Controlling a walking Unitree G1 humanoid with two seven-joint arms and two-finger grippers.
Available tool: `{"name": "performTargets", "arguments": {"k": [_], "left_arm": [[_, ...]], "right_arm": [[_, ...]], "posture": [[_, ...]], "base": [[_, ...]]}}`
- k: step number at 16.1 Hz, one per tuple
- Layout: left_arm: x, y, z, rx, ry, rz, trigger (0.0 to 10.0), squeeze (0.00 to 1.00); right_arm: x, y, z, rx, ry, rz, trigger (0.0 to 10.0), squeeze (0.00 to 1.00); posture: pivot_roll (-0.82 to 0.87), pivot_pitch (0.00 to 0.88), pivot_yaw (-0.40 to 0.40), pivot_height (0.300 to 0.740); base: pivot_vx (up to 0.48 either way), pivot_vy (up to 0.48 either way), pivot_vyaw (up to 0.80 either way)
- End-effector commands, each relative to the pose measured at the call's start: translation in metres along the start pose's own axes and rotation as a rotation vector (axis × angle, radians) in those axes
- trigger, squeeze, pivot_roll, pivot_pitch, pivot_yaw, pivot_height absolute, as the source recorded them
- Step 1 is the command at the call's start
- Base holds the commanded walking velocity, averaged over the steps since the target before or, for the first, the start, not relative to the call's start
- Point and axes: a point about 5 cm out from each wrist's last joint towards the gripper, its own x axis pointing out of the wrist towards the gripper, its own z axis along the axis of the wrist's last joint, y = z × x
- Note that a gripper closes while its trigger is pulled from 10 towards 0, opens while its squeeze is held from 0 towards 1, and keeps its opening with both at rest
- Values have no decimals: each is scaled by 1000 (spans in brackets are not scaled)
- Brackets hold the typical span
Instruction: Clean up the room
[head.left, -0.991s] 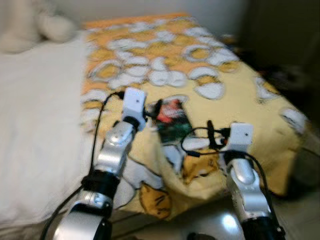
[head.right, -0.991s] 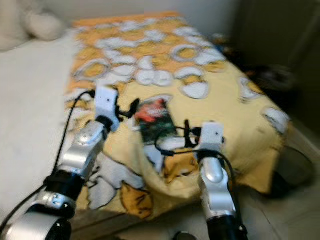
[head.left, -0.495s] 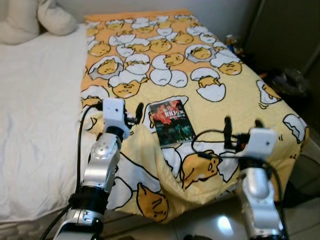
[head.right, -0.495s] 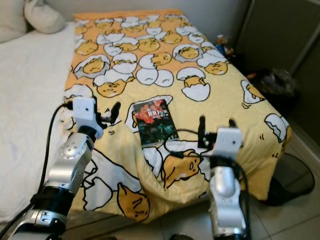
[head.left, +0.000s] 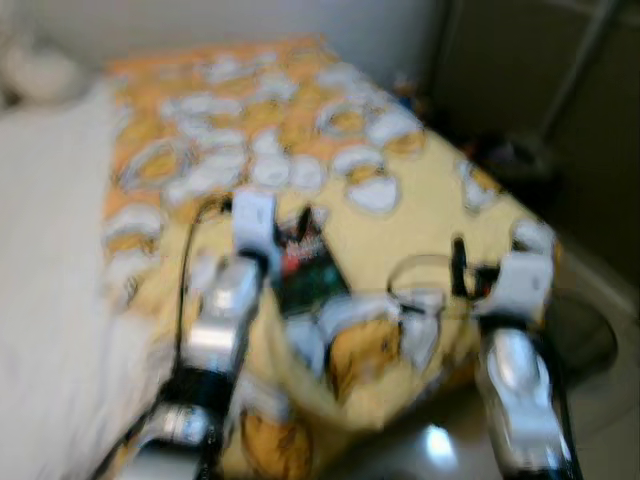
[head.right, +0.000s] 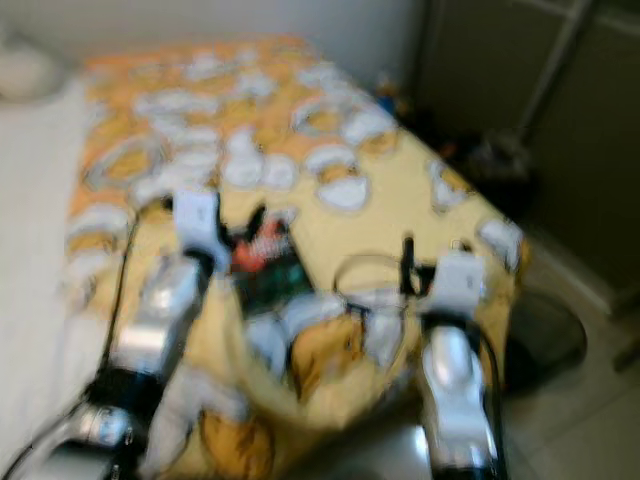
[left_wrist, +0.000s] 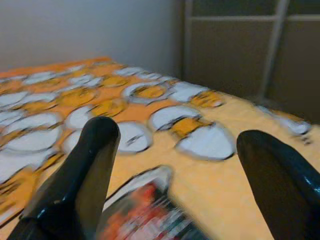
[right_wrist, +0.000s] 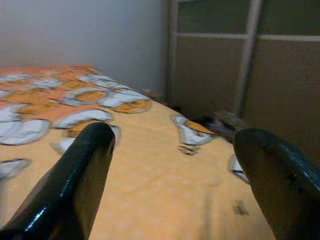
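Your head views are blurred, but you can make out a dark book (head.left: 308, 268) with a red top lying flat on the yellow quilt (head.left: 400, 215), near the bed's near edge. Your left gripper (left_wrist: 175, 165) hovers over the book's left side with its fingers spread and nothing between them. Your right gripper (right_wrist: 172, 160) is well to the right over bare quilt, also spread and empty.

A bed (head.left: 420, 215) under a yellow egg-print blanket (head.left: 330, 120) fills the centre; dark panelled doors (head.left: 560, 110) stand at two o'clock, pale glossy floor (head.left: 600, 300) at four.
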Motion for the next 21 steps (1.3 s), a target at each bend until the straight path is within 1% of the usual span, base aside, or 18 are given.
{"name": "performTargets", "arguments": {"k": [1, 2, 3, 4, 6, 7, 8, 9, 10, 11, 12, 13, 14, 15, 16, 18, 19, 21], "left_arm": [[-1, 11, -3, 25, 29, 30, 10000, 0], [1, 14, -4, 12, 45, 51, 10000, 0], [8, 21, -8, 34, 100, 71, 10000, 0], [11, 26, -12, 45, 153, 96, 10000, 0], [17, 33, -21, 2, 245, 124, 10000, 0], [19, 34, -25, -30, 283, 120, 10000, 0], [19, 36, -28, -49, 301, 126, 10000, 0], [19, 37, -32, -87, 329, 132, 10000, 0], [18, 39, -39, -124, 370, 148, 10000, 0], [16, 40, -44, -126, 401, 166, 10000, 0], [14, 42, -47, -128, 416, 190, 10000, 0], [13, 46, -49, -127, 426, 233, 10000, 0], [13, 48, -49, -134, 428, 263, 10000, 0], [13, 47, -49, -139, 428, 269, 10000, 0], [13, 46, -50, -156, 432, 273, 10000, 0], [10, 45, -55, -161, 455, 286, 10000, 0], [8, 44, -58, -158, 470, 296, 10000, 0], [2, 46, -67, -132, 518, 331, 10000, 0]], "right_arm": [[1, 9, 1, 3, 3, 27, 10000, 0], [0, 11, 1, 2, 4, 34, 10000, 0], [-1, 11, 1, -2, 7, 42, 10000, 0], [-2, 10, 1, -3, 9, 43, 10000, 0], [-4, 9, 1, -11, 15, 55, 10000, 0], [-6, 8, 2, -14, 14, 62, 10000, 0], [-7, 8, 3, -13, 14, 68, 10000, 0], [-12, 6, 5, -11, 15, 77, 10000, 0], [-18, 3, 7, -4, 27, 97, 10000, 0], [-25, 2, 8, 10, 39, 122, 10000, 0], [-32, 1, 9, 24, 54, 159, 10000, 0], [-41, 1, 7, 45, 99, 224, 10000, 0], [-52, -4, 5, 47, 144, 262, 10000, 0], [-56, -6, 5, 46, 160, 271, 10000, 0], [-64, -13, 2, 49, 202, 283, 10000, 0], [-73, -18, 1, 68, 253, 291, 10000, 0], [-77, -18, 2, 78, 272, 300, 10000, 0], [-83, -13, 1, 99, 303, 340, 10000, 0]], "posture": [[-50, 0, 37, 736], [-51, 0, 36, 736], [-49, 0, 30, 736], [-48, 0, 26, 736], [-55, 0, 21, 736], [-65, 0, 17, 736], [-76, 0, 14, 736], [-93, 3, 7, 736], [-115, 33, -1, 736], [-133, 56, -7, 736], [-155, 80, -15, 736], [-187, 108, -27, 736], [-208, 126, -36, 736], [-213, 131, -39, 736], [-232, 145, -47, 736], [-246, 152, -49, 736], [-250, 153, -49, 736], [-252, 153, -48, 736]], "base": [[480, 0, -800], [0, 0, 0], [0, 0, 0], [0, 0, 0], [0, 0, 0], [0, 0, 0], [0, 0, 0], [0, 0, 0], [0, 0, 0], [0, 0, 0], [0, 0, 0], [0, 0, 0], [0, 0, 0], [0, 0, 0], [0, 0, 0], [0, 0, 0], [0, 0, 0], [0, 0, 0]]}}
